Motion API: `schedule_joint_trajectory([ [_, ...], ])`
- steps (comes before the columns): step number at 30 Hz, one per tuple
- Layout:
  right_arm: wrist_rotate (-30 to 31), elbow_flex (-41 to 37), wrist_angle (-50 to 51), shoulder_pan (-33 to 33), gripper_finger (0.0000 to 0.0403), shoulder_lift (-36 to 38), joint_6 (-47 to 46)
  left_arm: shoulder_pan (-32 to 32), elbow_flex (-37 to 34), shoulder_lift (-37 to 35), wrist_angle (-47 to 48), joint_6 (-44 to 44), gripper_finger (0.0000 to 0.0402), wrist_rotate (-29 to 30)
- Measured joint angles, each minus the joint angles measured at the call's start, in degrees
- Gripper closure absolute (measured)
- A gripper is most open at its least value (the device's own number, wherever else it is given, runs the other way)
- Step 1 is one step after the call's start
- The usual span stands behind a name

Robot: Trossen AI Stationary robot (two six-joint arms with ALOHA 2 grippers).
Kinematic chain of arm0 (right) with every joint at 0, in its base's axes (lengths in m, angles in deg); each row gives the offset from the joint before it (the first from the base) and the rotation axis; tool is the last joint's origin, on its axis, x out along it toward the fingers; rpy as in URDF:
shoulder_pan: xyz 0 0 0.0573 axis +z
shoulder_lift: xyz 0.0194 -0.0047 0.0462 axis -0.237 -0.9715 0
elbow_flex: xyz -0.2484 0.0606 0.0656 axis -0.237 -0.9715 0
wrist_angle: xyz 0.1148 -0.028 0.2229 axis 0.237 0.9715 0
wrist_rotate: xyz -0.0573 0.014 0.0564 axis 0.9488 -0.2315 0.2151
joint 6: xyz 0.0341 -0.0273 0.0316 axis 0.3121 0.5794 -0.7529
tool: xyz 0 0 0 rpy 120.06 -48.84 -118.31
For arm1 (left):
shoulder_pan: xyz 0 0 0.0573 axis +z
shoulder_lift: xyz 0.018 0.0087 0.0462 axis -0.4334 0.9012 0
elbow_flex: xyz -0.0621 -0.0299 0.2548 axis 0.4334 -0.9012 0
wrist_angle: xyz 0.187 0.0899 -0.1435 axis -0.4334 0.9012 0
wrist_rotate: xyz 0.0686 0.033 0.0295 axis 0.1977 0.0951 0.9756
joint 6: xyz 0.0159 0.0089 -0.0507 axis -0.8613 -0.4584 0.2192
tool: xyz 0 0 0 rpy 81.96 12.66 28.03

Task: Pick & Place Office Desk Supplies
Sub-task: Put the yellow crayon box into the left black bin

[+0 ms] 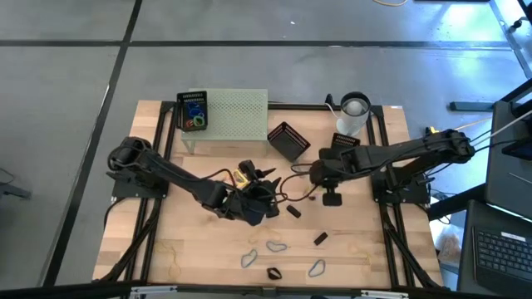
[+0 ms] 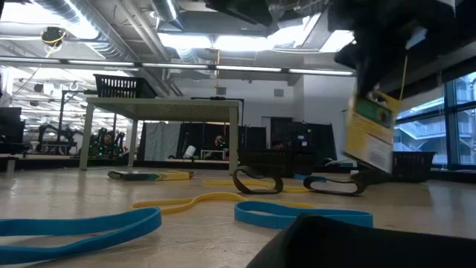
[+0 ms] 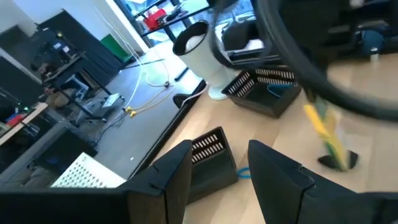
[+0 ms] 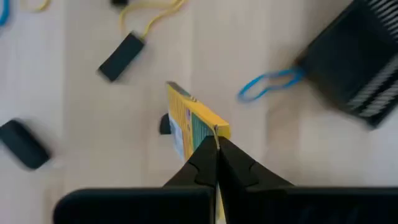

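Note:
My right gripper (image 4: 216, 155) is shut on a yellow-green crayon box (image 4: 189, 127) above the table's middle (image 1: 318, 176); in the low view the box (image 2: 368, 130) hangs tilted under it. My left gripper (image 3: 217, 168) is open and holds nothing, over the table's middle (image 1: 262, 189). A second crayon box (image 1: 241, 176) lies flat beside it. A blue loop (image 4: 270, 84), black clips (image 1: 293, 212) (image 1: 321, 238), blue rubber bands (image 1: 276, 246) and tan rubber bands (image 1: 176, 267) lie loose on the wood. My right gripper pinches the crayon box by its upper edge (image 4: 213, 129) between the two fingertips, coming from above and pointing down. The box hangs below the fingers, tilted and lifted clear of the table.
The pale green perforated stand (image 1: 233, 116) carries a black tray of loops (image 1: 193, 110) at the far side. Two black mesh baskets (image 1: 288, 139) (image 1: 345, 143) and the white cup (image 1: 353, 112) stand far right. Cables run between the two grippers.

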Motion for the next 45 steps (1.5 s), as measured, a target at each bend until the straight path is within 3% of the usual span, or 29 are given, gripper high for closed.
schedule_joint_trajectory([
  [12,8.44,0.60,-11.87,-5.94,0.0402,0.02,8.37,-1.40,0.00,-4.65,8.86,6.83,0.0249,-1.36],
  [25,15.94,0.46,-26.32,-17.92,0.0403,-0.27,5.44,-7.92,0.00,-7.10,13.28,10.12,0.0249,-0.47],
  [36,14.01,-1.23,-37.97,-24.77,0.0400,-8.31,-0.77,-15.93,0.00,-7.23,13.02,10.68,0.0249,10.56],
  [45,14.10,-1.28,-38.92,-26.24,0.0399,-15.85,-2.45,-21.22,0.00,-7.25,13.01,13.07,0.0249,16.13],
])
